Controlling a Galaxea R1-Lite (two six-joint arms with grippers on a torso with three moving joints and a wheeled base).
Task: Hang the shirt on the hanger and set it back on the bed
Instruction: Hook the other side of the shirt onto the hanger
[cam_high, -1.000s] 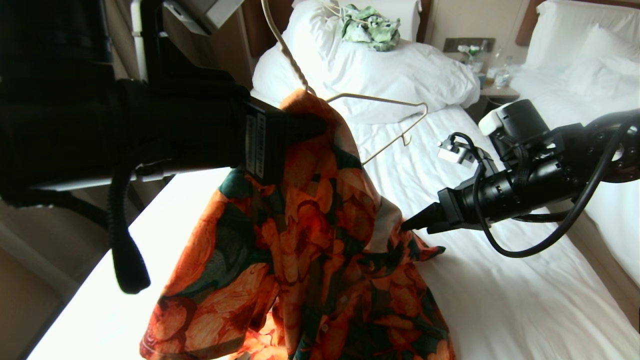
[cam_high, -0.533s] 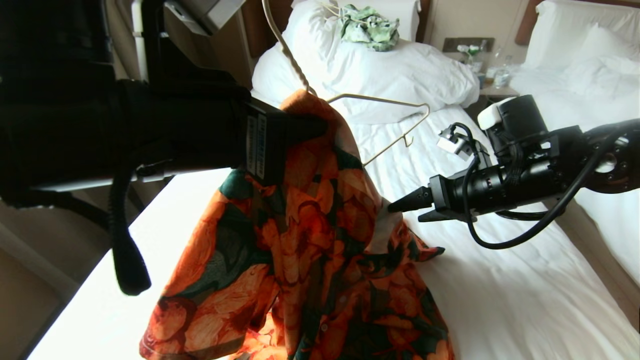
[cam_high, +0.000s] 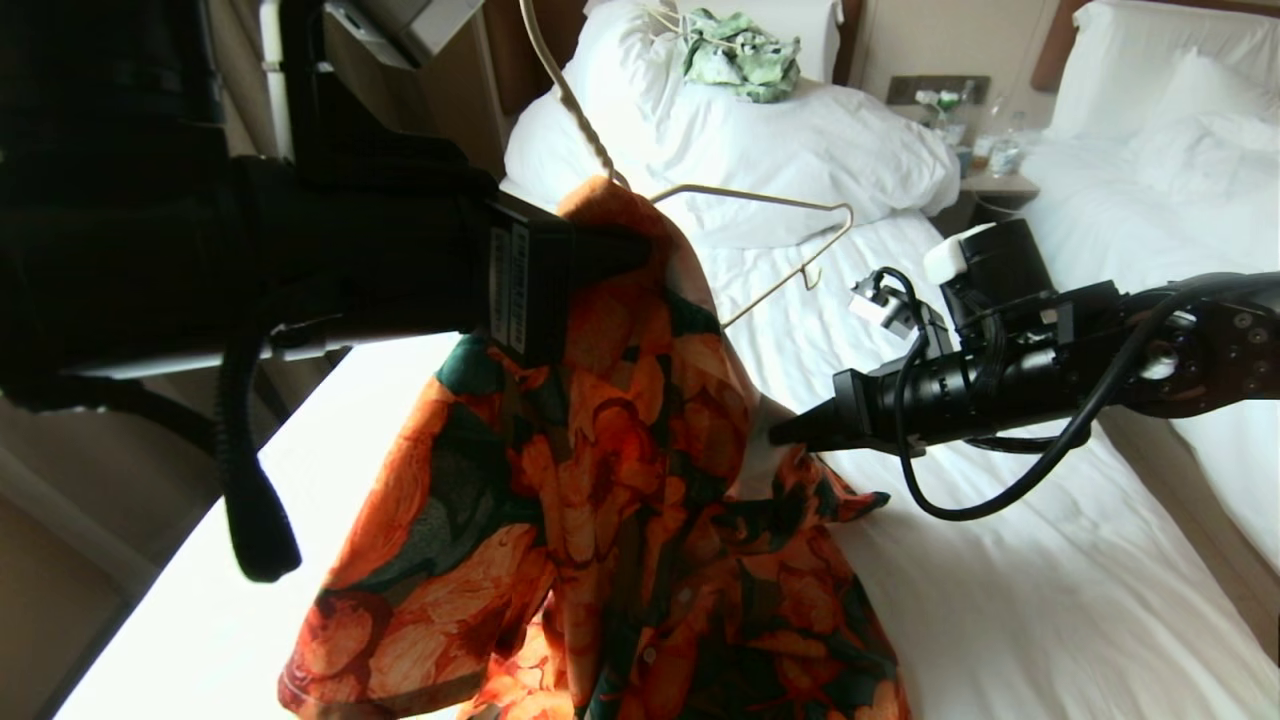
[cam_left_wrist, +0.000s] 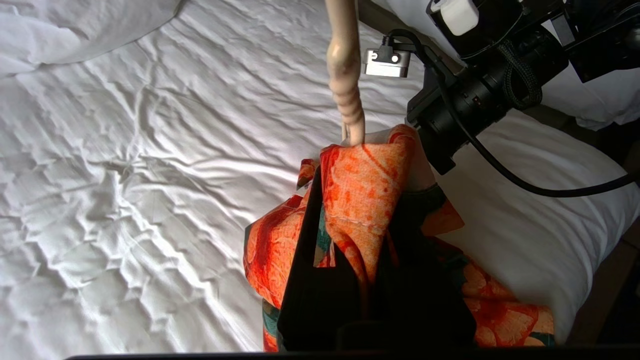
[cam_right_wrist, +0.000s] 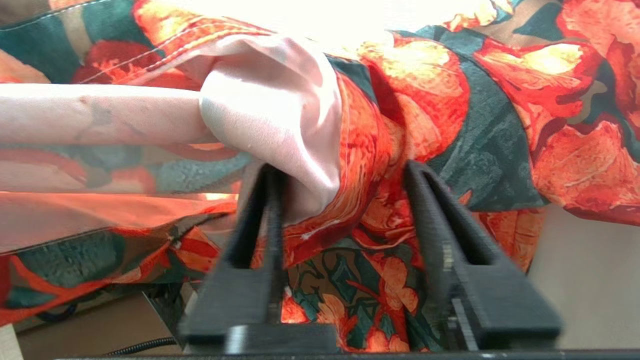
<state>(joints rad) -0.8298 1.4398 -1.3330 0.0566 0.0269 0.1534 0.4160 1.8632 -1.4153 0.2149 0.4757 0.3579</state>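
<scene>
Shirt (cam_high: 610, 480): frame centre, draped from hanger (cam_high: 760, 240), above bed (cam_high: 1000, 600).
Left gripper (cam_high: 625, 250): fingers clenched on shirt's top fold at hanger neck.
Right gripper (cam_high: 775, 432): centre right; fingers apart, straddling pale shirt fold.

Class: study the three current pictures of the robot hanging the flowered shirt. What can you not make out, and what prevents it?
- Head view: the left claw tips, buried in the shirt.
- Head view: the hanger hook's top, cut off by the upper edge; its near shoulder, under cloth.
- Right wrist view: whether the right claw grips the fold yet.
- Head view: bedside items, too small.
</scene>
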